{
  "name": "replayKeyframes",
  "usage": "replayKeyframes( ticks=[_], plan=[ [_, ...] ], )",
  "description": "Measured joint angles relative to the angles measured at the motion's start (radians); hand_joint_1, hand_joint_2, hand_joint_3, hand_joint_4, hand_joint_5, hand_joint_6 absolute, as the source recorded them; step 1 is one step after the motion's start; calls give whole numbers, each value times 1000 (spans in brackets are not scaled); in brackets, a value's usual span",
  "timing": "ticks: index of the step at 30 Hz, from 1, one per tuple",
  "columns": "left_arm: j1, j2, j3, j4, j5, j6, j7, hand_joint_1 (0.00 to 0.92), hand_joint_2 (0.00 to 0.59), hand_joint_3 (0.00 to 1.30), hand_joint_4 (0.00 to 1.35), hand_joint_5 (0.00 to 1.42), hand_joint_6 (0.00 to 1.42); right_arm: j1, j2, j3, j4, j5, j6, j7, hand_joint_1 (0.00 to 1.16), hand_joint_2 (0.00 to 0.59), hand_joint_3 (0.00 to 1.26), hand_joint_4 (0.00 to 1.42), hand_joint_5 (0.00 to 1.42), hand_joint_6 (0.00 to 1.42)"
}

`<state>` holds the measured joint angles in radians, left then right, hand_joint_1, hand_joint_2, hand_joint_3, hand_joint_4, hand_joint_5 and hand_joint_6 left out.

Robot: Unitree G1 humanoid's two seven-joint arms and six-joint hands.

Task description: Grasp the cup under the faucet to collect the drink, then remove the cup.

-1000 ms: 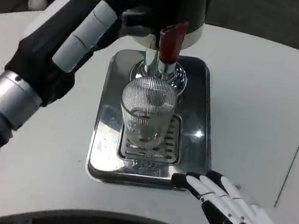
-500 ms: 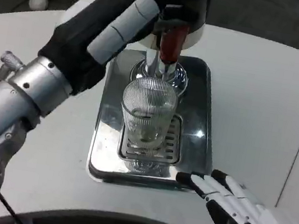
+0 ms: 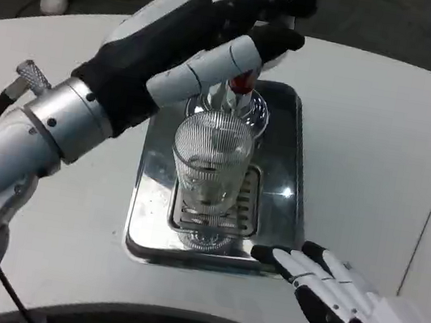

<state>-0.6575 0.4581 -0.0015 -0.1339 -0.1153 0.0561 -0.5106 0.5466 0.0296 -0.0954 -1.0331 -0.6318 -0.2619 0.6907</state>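
At lower right my right hand (image 3: 327,287) waits open, holding nothing, beside the steel drip tray (image 3: 290,181). Mid-frame the ribbed glass cup (image 3: 211,161) stands on the grate under the faucet (image 3: 229,98). My left hand (image 3: 218,43) has swung across onto the red tap lever (image 3: 243,81); whether it grips, I cannot tell. Dispensing looks imminent.

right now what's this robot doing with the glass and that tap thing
The robot is set up to fill a ribbed clear cup, which stands upright on the grate of a shiny metal drip tray, right below the faucet. Its left hand is up at the red tap lever, fingers over it. The right hand is held open above the table by the tray's front right corner, not touching the cup. The cup looks nearly empty.
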Motion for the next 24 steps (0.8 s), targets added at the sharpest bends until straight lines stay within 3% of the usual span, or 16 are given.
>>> replayKeyframes(
  ticks=[15, 24],
  plan=[
    [33, 96, -20, 17, 169, -217, -14, 8, 98, 160, 102, 163, 81, -10, 0, 16, 0, -11, 13, 0, 477, 474, 124, 83, 0, 0],
    [67, 115, -25, 4, 189, -258, -14, 0, 99, 160, 102, 157, 78, -4, 0, 17, 0, -10, 13, -3, 477, 474, 124, 83, 0, 0]
  ],
)
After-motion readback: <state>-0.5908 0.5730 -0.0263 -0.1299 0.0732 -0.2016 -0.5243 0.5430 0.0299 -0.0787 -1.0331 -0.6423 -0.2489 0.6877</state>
